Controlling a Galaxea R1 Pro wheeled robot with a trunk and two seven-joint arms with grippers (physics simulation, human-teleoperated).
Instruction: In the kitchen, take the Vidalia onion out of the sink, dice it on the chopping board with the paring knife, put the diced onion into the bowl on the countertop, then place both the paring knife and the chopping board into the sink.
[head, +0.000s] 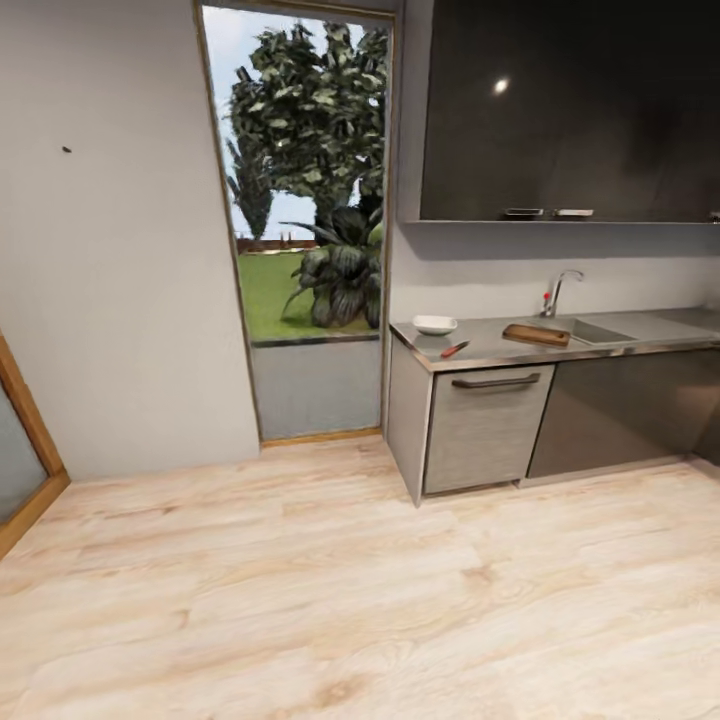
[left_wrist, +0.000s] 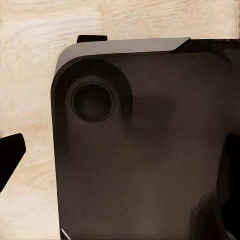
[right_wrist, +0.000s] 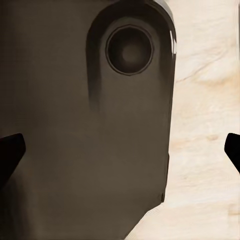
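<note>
While the robot stands well apart from the countertop (head: 600, 345), the board (head: 536, 335) lies beside the sink (head: 597, 330), with the knife (head: 454, 349) and bowl (head: 434, 324) further left. It should drive closer, facing the sink. Both grippers: open

Right hand (right_wrist: 120, 150) spread wide, dark fingertips (right_wrist: 11, 150) far apart; left hand spread wide too.
</note>
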